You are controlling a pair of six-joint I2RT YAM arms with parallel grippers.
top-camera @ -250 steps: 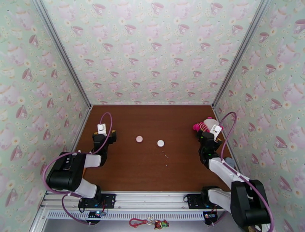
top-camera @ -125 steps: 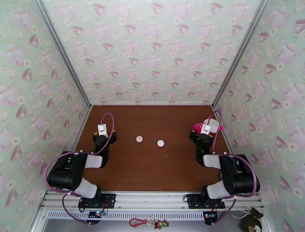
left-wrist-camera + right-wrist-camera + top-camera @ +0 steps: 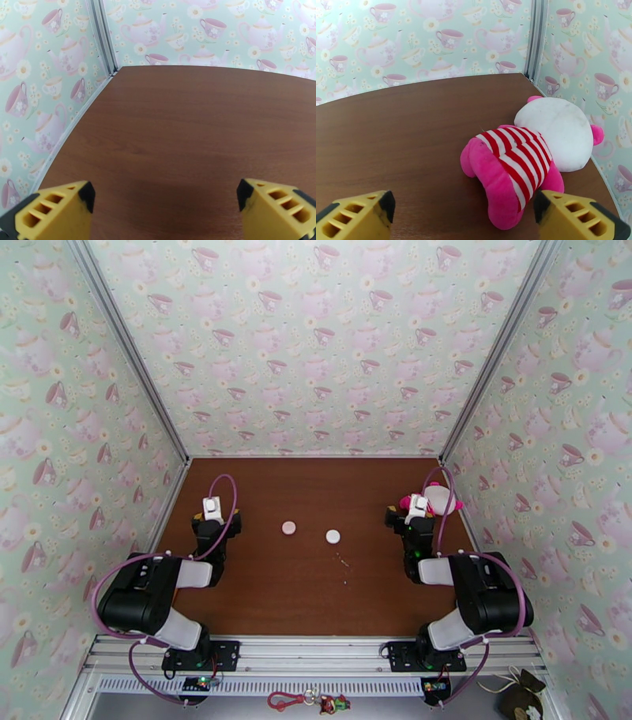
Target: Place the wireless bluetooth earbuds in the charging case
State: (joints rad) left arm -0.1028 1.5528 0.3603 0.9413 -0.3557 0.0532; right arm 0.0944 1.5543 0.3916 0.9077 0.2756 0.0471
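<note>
Left side: the left gripper (image 3: 166,195) is hanging with its jaws spread wide, holding nothing, over bare worktop (image 3: 189,130) near the left wall.
Right side: the right gripper (image 3: 464,205) is gaping just as wide, gripping nothing, and pointing at the plush toy (image 3: 521,158) lying by the right wall.
Task things: the earbuds (image 3: 341,559) are showing as tiny pale specks on the worktop, just nearer the arms than the white case (image 3: 332,536). They are too small for counting or for telling which way each is facing.
Cases: the white case and a pinkish case (image 3: 289,528) are sitting mid-worktop, apart from each other. Whether their lids are standing open, I cannot tell.
Risk, grasp: with earbuds this small, wide fingers are likely to be nudging or flicking them away rather than pinching them.
Risk, case: a light round case is likely to be sliding or tipping under an off-centre press.
Risk, toy: the right arm is working close to the plush toy, so a careless swing is risking dragging it along.
Room: the middle is lying open between the arms, while both walls are hemming in the outer sides. The near worktop edge is lying between the specks and the arm bases.
</note>
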